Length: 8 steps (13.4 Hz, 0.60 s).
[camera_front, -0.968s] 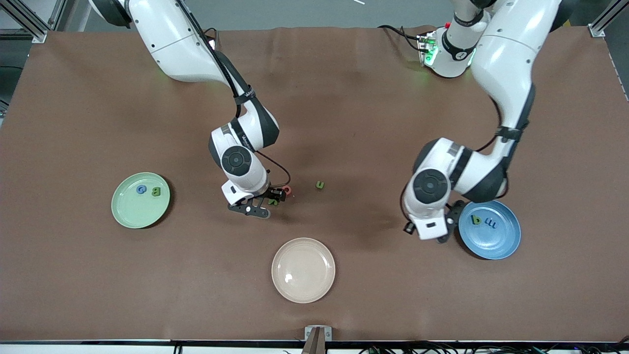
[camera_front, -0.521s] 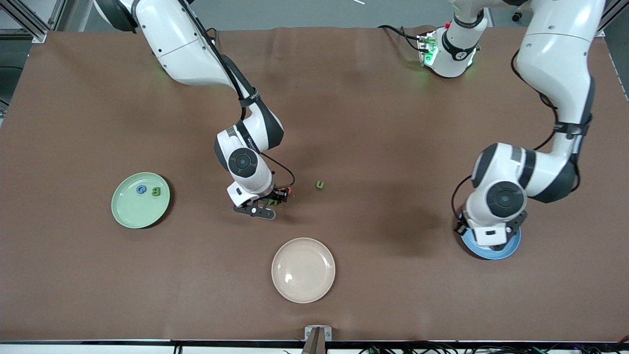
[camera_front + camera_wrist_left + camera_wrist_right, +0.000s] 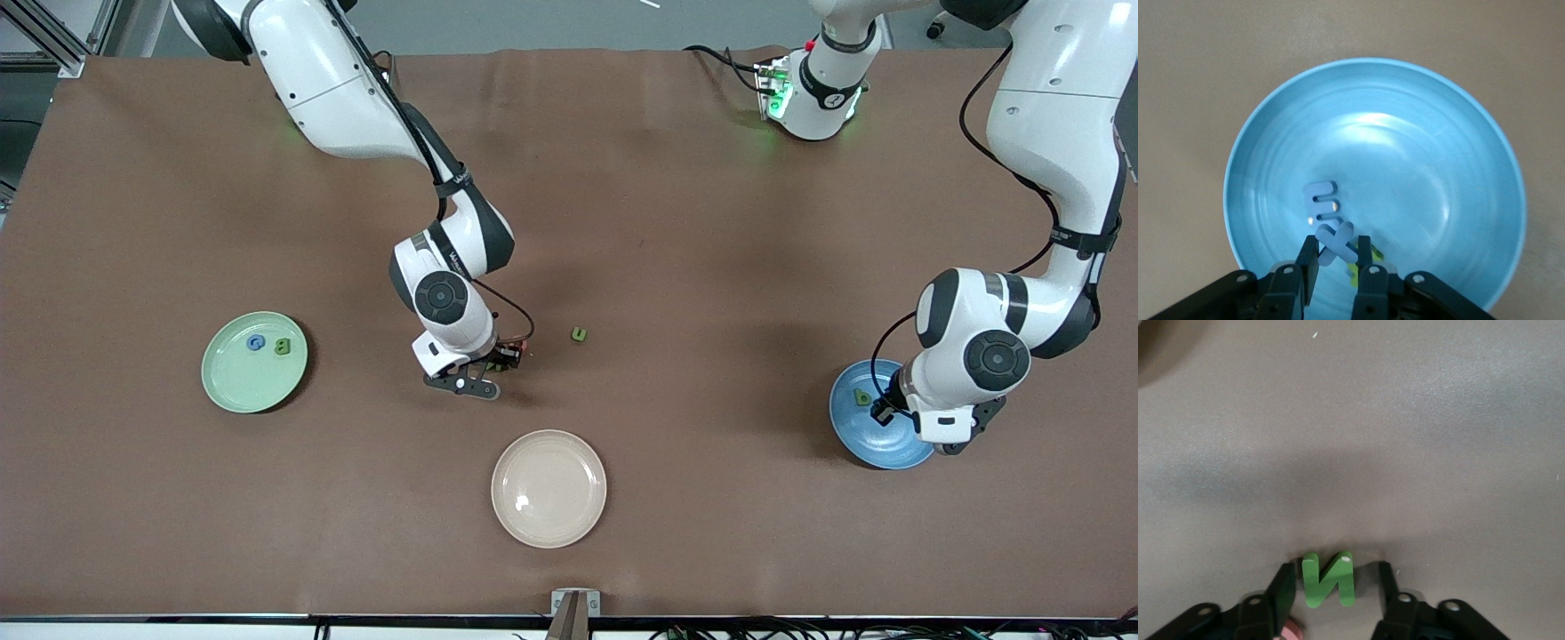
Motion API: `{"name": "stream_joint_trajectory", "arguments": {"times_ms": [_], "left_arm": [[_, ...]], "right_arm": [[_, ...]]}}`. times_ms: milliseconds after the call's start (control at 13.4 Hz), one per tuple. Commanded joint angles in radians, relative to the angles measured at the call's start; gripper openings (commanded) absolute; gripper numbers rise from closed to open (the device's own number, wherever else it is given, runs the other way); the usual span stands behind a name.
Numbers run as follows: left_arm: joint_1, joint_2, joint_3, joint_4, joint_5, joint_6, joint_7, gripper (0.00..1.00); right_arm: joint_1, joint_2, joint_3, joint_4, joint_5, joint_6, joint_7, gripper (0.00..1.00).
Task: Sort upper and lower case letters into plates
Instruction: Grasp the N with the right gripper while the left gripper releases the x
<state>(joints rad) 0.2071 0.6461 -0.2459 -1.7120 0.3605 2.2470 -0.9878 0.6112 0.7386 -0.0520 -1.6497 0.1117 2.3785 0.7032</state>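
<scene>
Brown table [image 3: 676, 222], mint plate [image 3: 233, 382], blue plate [image 3: 1458, 120], green N [image 3: 1329, 580]

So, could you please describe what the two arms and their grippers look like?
Both arms are glossy white with dark grey joint bands and round dark caps at the wrist. A thin black cable loops along each forearm. The left gripper and right gripper have matte black fingers fixed with silver screws.

The left arm's wrist covers much of the blue plate [image 3: 849, 427] in the front view, leaving one green letter [image 3: 861, 397] showing; the pink letter [image 3: 1293, 631] is mostly cut off in the right wrist view; the small green letter [image 3: 579, 334] on the table is too small to read.
</scene>
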Motion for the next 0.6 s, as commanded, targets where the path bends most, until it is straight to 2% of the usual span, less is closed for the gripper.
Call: {"name": "stream_joint_trajectory", "arguments": {"times_ms": [0,74,149,223,372,521], "left_arm": [[-0.009,-0.009,-0.012,-0.005,0.009,0.009,0.0,0.41],[-0.012,-0.008,-0.013,-0.003,0.008,0.011,-0.005,0.67],[-0.014,-0.009,-0.013,-0.003,0.006,0.017,-0.011,0.88],[-0.02,-0.011,-0.013,-0.003,0.006,0.017,-0.014,1.0],[-0.046,-0.025,-0.018,-0.004,0.003,0.006,-0.029,1.0],[-0.067,-0.042,-0.056,-0.004,0.002,-0.001,-0.105,1.0]], "right_arm": [[0.012,0.015,-0.012,0.022,-0.001,-0.002,-0.002,0.52],[0.012,0.015,-0.012,0.022,-0.004,-0.002,-0.002,0.48],[0.012,0.015,-0.012,0.022,-0.006,-0.002,-0.002,0.43],[0.012,0.015,-0.014,0.022,-0.007,0.002,-0.001,0.38],[0.012,0.015,-0.015,0.021,-0.027,0.017,0.001,0.26],[0.01,0.013,-0.016,0.019,-0.029,0.018,0.001,0.22]]}}
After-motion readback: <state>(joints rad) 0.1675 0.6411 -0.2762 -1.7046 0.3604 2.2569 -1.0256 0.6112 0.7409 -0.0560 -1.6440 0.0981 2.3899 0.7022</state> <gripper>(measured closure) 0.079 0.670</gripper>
